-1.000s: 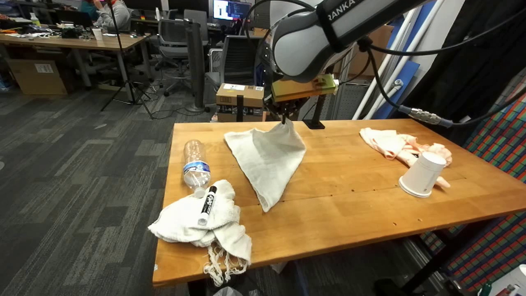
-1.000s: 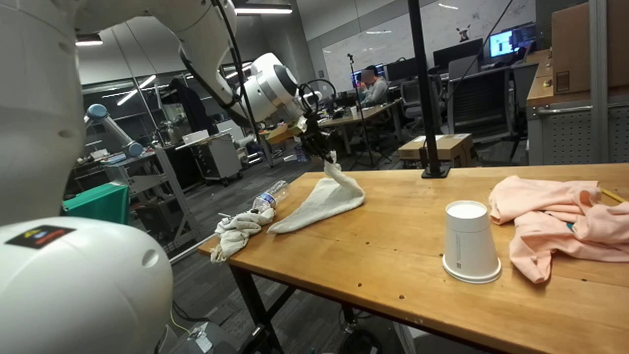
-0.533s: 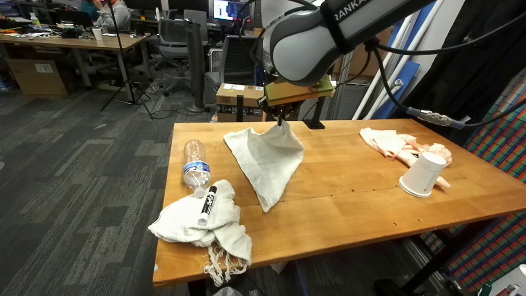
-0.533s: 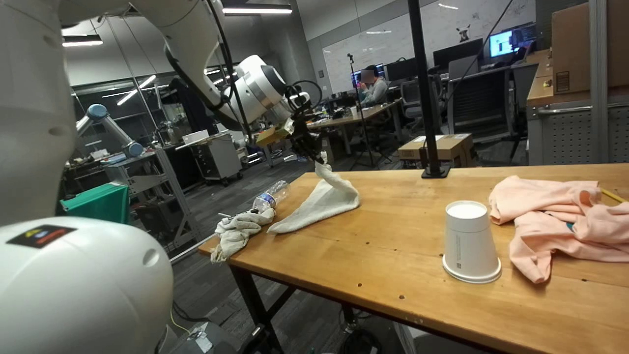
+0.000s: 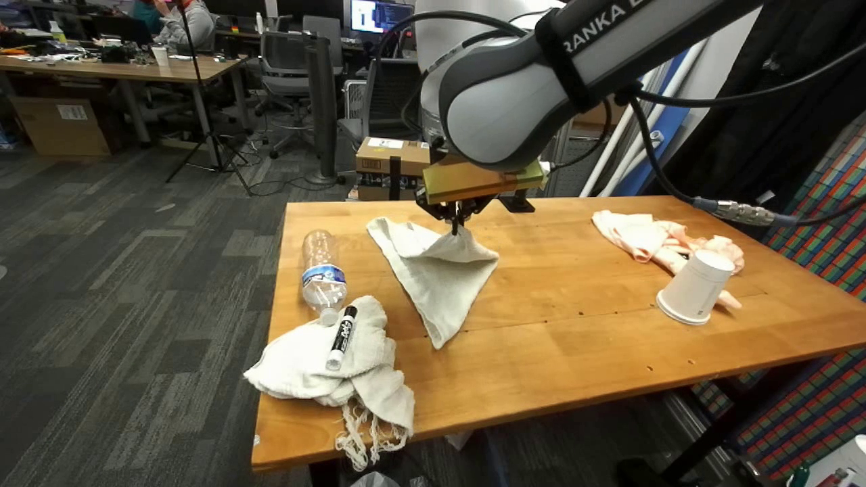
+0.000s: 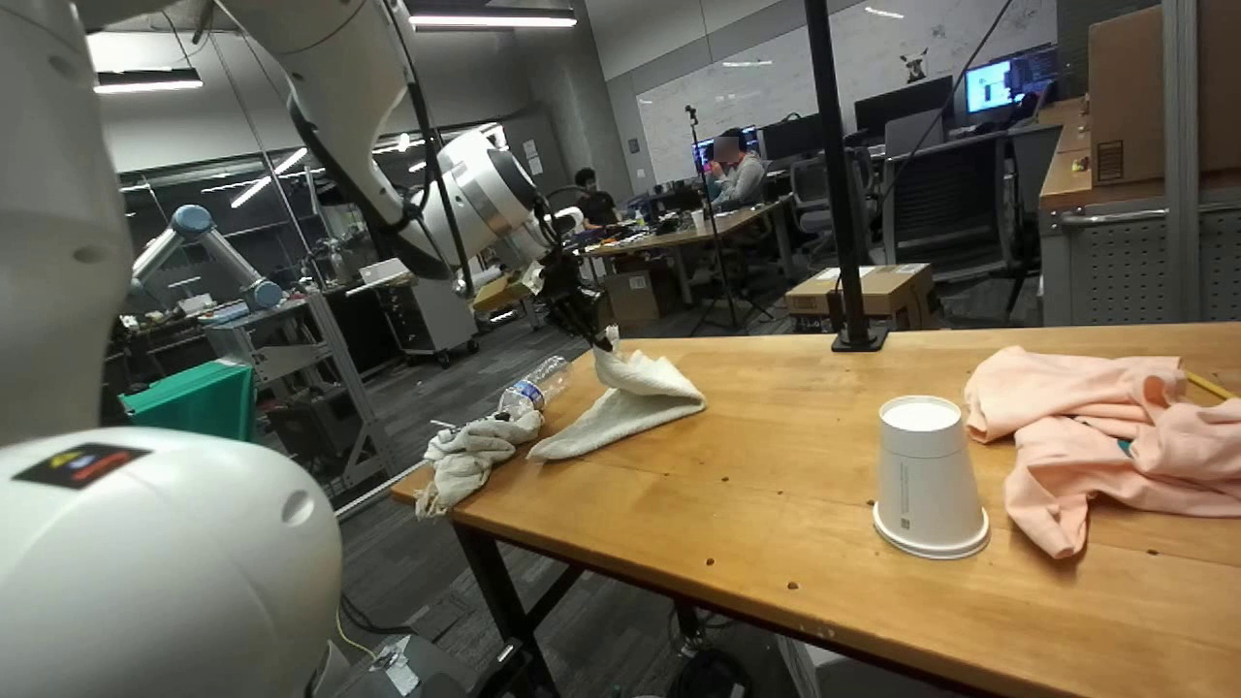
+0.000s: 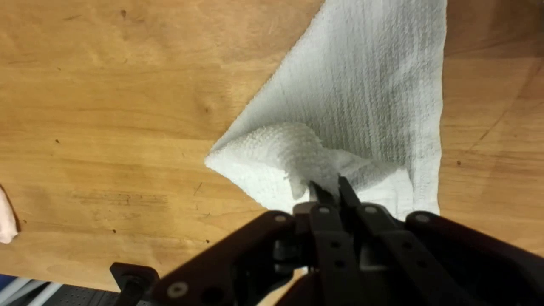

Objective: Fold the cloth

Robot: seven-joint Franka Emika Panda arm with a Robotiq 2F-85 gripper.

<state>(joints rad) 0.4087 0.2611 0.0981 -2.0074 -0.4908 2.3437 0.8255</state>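
Wrist view: one gripper [image 7: 330,186] pinches one white cloth [image 7: 359,100] between two fingers [image 7: 349,197].

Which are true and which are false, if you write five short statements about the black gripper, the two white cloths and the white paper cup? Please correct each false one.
1. The black two-fingered gripper is closed on the white woven cloth. True.
2. The white woven cloth lies completely flat. False: its gripped part is raised above the brown wooden table.
3. The black-and-white marker pen lies on the white fringed cloth. True.
4. The tapered white paper cup stands near the crumpled peach-coloured fabric. True.
5. The cup's mouth faces up. False: it stands upside down, wide rim on the table.
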